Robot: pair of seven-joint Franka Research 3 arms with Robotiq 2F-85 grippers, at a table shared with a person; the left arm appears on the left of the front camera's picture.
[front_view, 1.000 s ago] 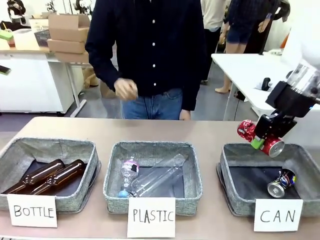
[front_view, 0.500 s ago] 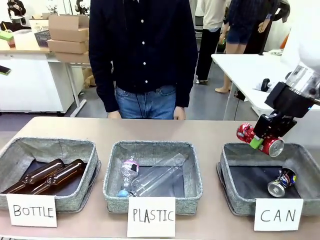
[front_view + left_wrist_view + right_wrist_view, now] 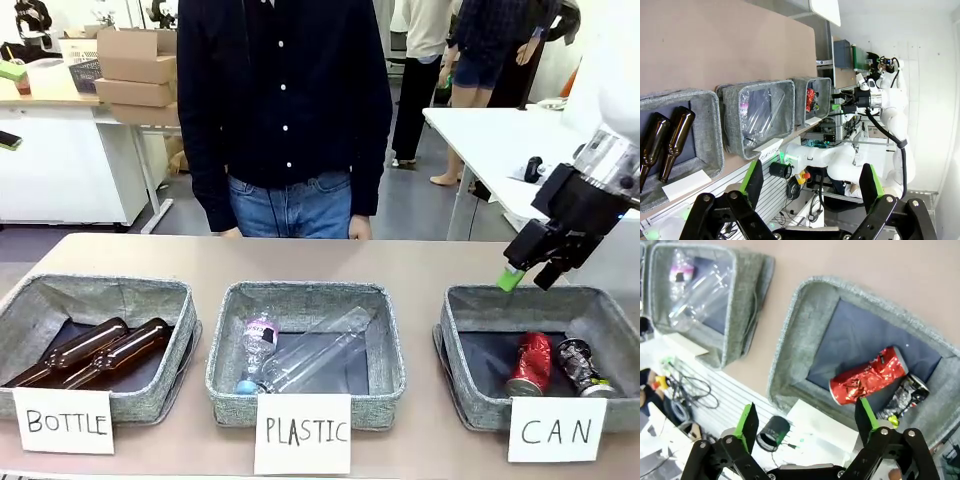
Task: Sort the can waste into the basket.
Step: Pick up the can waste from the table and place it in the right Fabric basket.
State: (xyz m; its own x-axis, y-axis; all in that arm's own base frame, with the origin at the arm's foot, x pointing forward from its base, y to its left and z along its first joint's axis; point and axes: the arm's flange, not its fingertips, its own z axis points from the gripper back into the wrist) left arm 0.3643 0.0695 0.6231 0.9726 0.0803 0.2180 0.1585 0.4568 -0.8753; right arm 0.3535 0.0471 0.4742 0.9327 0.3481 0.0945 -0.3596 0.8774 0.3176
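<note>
Looking down, I see my right claw (image 3: 528, 275) spread wide and holding nothing above the basket (image 3: 460, 310); the red can (image 3: 530, 364) and crushed can (image 3: 578, 366) lie inside, touching.

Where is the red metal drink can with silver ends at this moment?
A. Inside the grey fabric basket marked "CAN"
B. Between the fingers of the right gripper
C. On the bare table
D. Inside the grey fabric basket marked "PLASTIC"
A: the red metal drink can lies inside the grey fabric basket marked "CAN", beside the crushed silvery can.
</note>
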